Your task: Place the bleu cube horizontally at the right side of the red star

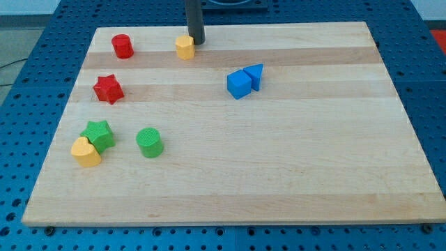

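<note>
The blue cube [238,84] lies right of the board's middle, touching a blue triangular block [255,75] at its upper right. The red star [108,89] lies at the view's left, far left of the cube and at about the same height. My tip [197,43] is near the view's top, just right of a yellow hexagonal block [185,47] and close to touching it. The tip is well above and left of the blue cube.
A red cylinder [122,46] stands at the upper left. A green star [98,134], a yellow heart-shaped block [86,152] and a green cylinder [149,142] sit at the lower left. The wooden board [279,174] rests on a blue perforated table.
</note>
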Action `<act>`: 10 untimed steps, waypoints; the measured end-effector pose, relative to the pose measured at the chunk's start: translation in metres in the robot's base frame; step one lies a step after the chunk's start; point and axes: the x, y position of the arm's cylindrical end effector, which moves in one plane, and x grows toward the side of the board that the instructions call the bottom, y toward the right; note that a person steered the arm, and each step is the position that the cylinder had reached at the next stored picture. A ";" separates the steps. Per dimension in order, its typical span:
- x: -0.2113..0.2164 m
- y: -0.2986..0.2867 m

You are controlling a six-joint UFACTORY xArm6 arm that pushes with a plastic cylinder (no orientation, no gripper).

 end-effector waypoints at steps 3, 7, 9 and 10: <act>0.071 0.184; 0.151 0.134; 0.113 0.066; 0.139 0.057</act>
